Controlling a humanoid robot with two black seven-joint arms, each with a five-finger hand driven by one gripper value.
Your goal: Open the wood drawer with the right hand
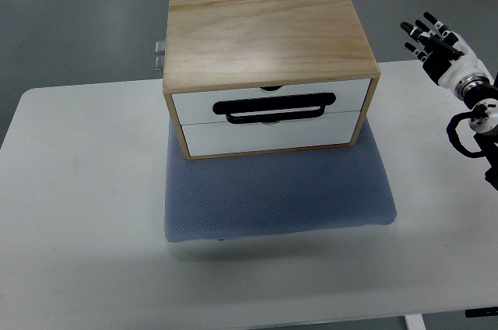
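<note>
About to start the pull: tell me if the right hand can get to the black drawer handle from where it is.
Probably yes: the right hand is raised, fingers spread, off the box's right side, and nothing stands before the black handle.

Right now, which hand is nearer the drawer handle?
Right. The right hand is raised, fingers spread, off to the right of the handle, clear of the box. The left hand is out of view.

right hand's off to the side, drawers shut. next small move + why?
Probably bring the right hand left and down toward the black handle on the drawer front. The hand hangs open beyond the wooden box's right side, clear of it, and both drawers look closed, so reaching comes first.
</note>
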